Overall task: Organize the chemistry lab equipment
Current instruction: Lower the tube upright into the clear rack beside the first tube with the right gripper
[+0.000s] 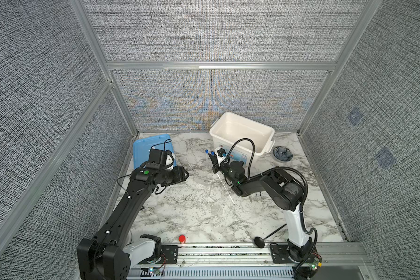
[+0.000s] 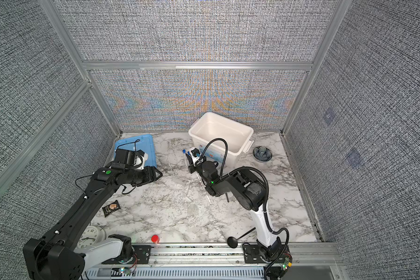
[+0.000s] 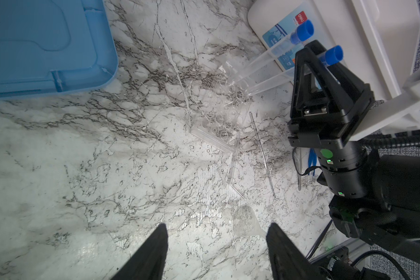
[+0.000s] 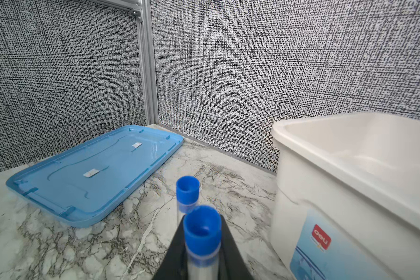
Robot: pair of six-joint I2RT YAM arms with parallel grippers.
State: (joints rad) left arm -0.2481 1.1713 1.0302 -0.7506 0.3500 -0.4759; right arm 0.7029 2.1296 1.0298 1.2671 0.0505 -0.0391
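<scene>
**Right jaws on a capped tube, left jaws wide over the bench**

Your right gripper has its jaws drawn narrow around a clear blue-capped tube, gripping it just under the cap. The tube stands close to upright near the middle of the bench. It is just in front of the left end of the white rectangular plastic bin, which sits against the back edge. A second clear blue-capped tube stands just beside the first, with nothing gripping it. In the left wrist view both tubes run down to the clear plastic rack lying on the bench. You cannot tell whether the gripped one sits in a hole.

Your left gripper hangs over the bench left of the rack, jaws wide and holding nothing.

Beside the rack lie a thin straight clear rod, a bent clear rod and a small clear funnel. Silver tweezers and dark blue forceps lie partly hidden behind the right arm. The flat light-blue plastic lid lies in the back left corner.
</scene>
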